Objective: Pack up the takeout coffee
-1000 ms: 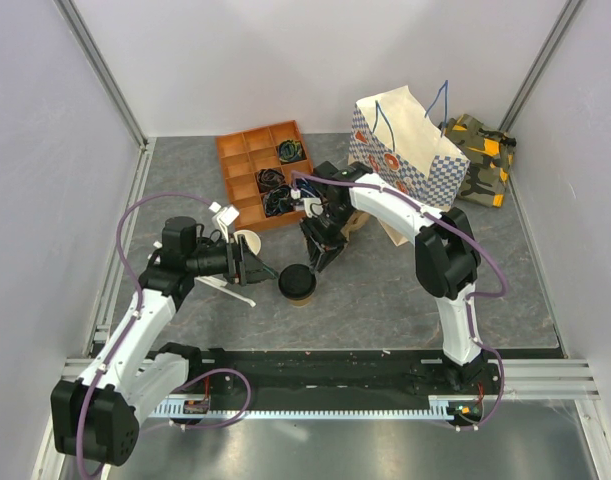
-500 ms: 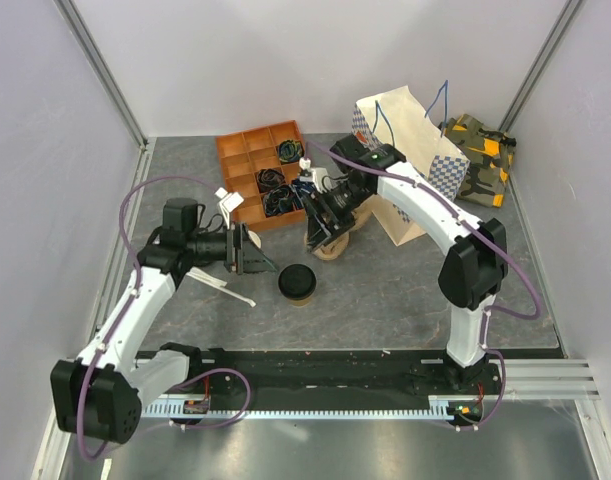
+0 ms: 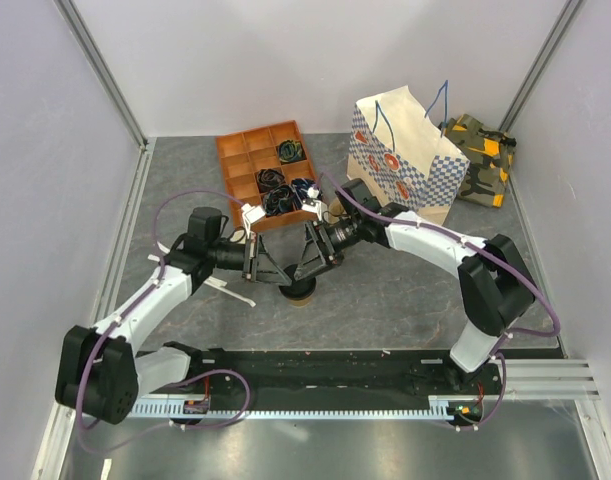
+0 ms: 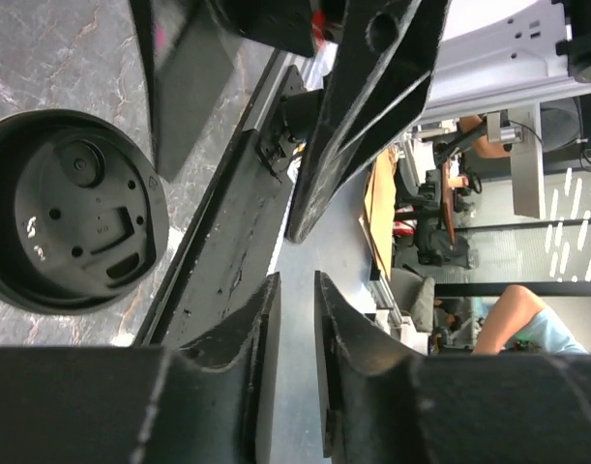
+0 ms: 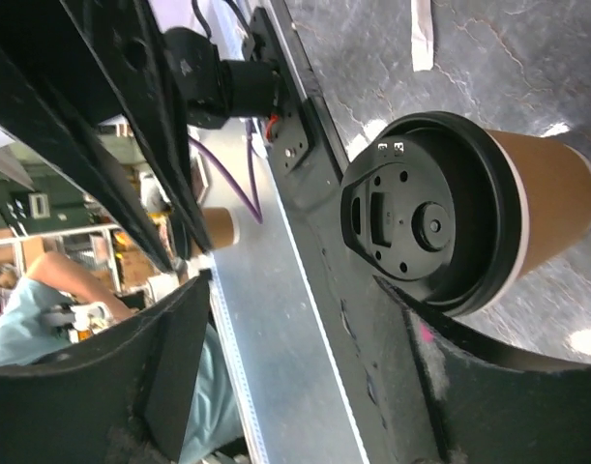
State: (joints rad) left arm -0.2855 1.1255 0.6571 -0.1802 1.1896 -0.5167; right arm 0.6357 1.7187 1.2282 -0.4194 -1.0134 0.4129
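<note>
There is one coffee cup (image 5: 450,217), one orange tray (image 3: 247,158) of compartments, one paper bag (image 3: 405,150), one camouflage pouch (image 3: 480,150) and two pincers. The cup is brown paper with a round black plastic lid. The lid has a raised rim, a small round boss and a sip opening. The cup stands upright on the grey table (image 3: 385,295), on the arms' side of the tray and off its near right corner. In the top view both pincers partly cover it. The bag, white with blue checks, stands to the right of the tray. The pouch lies farther right, just behind the bag. Several tray compartments hold dark tangled bits.

The left gripper (image 4: 295,280) is almost closed, with only a thin slit between its fingers, and holds nothing; the cup sits off to its side. The right gripper (image 5: 297,295) is spread wide and holds nothing. The lidded cup is just ahead of it, close to one finger.
</note>
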